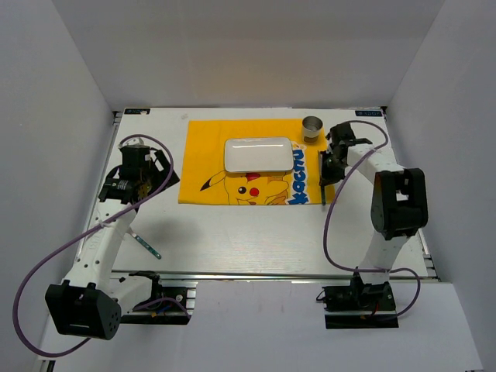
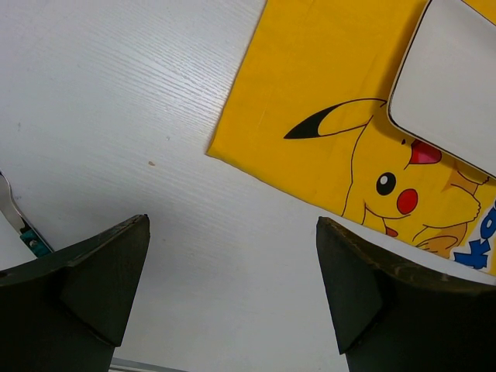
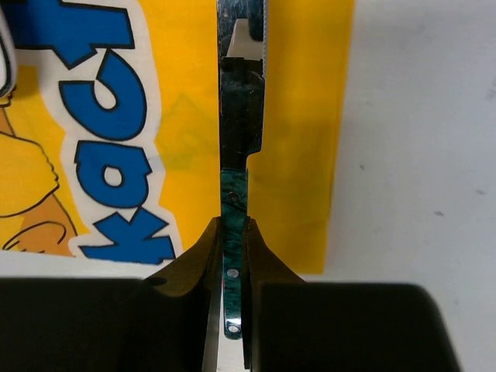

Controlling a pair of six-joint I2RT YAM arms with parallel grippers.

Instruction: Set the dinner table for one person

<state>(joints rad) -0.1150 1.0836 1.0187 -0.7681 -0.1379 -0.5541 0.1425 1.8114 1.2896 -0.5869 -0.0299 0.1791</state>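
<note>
The white dinner table point(image 1: 256, 240) carries a yellow cartoon-printed mat point(image 1: 205, 155) with a white rounded plate point(image 1: 258, 153) on it. My right gripper point(image 1: 324, 180) is shut on the green handle of a knife point(image 1: 322, 194) over the mat's right strip. In the right wrist view the gripper point(image 3: 231, 248) pinches the handle and the knife's blade point(image 3: 242, 116) runs away along the mat point(image 3: 302, 116). My left gripper point(image 1: 143, 182) is open and empty, left of the mat. In the left wrist view the gripper point(image 2: 232, 287) is over bare table point(image 2: 116, 93) near the mat's corner point(image 2: 310, 93).
A small metal cup point(image 1: 312, 128) stands at the mat's far right corner. A green-handled utensil point(image 1: 145, 244) lies on the table near my left arm; its end shows in the left wrist view point(image 2: 15, 213). The plate's corner also shows there point(image 2: 457, 77). White walls enclose the table.
</note>
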